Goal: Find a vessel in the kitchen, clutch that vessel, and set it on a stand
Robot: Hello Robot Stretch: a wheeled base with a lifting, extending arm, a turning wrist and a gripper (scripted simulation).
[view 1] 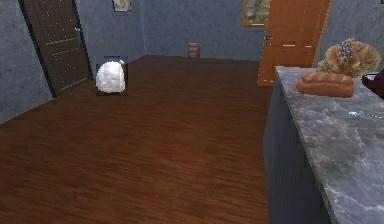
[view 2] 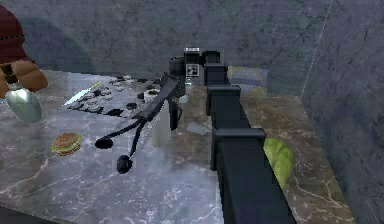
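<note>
Looked out in the arm side view over a grey marble tabletop. Saw the dark arm rising from the bottom edge across the stone, with the gripper at its far end and the thin fingers angled down toward the surface. Could not tell how the fingers were set, nor whether anything was held, with things standing on the tabletop right behind them. Made out a pale glassy upright shape close behind the gripper's body, perhaps the vessel, standing on the marble; could not tell whether touched or merely near. Noted a black-and-white patterned flat piece farther out, a small round brownish item left of the fingers, a spoon near the left edge, and a green leafy lump right of the arm. In the forward view, found a brown loaf on marble at the right, a wooden floor, a white sack-like bundle beside a dark door, a small red bin against the far wall, and an orange door.
</note>
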